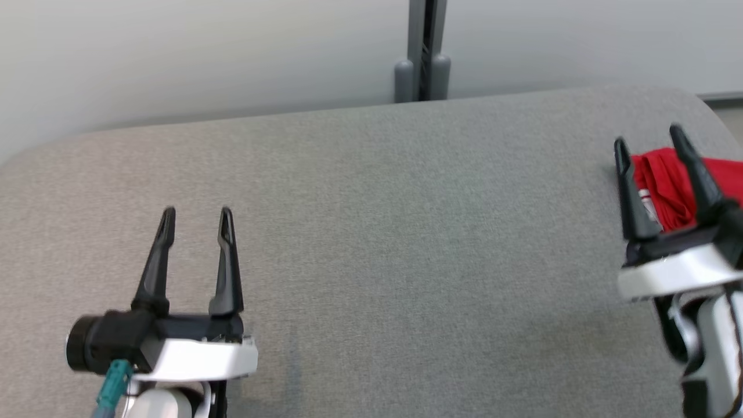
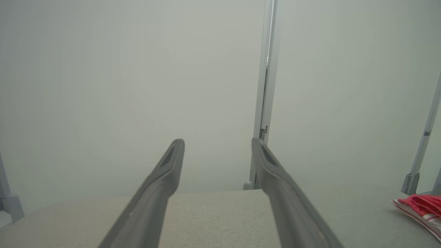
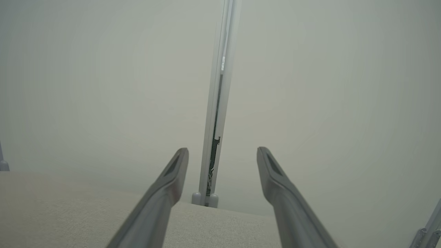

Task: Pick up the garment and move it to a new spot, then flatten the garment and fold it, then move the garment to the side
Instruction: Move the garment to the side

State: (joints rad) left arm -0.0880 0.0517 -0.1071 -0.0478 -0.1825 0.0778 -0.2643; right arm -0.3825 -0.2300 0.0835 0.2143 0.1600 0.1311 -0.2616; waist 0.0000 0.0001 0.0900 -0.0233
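The garment [image 1: 667, 183] is red with a bit of white and lies bunched at the right end of the grey table [image 1: 371, 232]. In the head view my right gripper [image 1: 649, 138] stands open in front of it, and the red cloth shows between the two dark fingers; I cannot tell whether they touch it. The right wrist view shows these fingers [image 3: 165, 193] apart and lifted, with only the wall, a grey post and the table top between them. My left gripper [image 1: 196, 213] stands open over the table's left part, holding nothing. In the left wrist view the garment [image 2: 422, 208] shows at the far right.
A pale wall runs behind the table, with a grey post [image 1: 426, 52] at its middle. Another post [image 2: 422, 151] stands at the far right of the left wrist view. The table's far corners are rounded.
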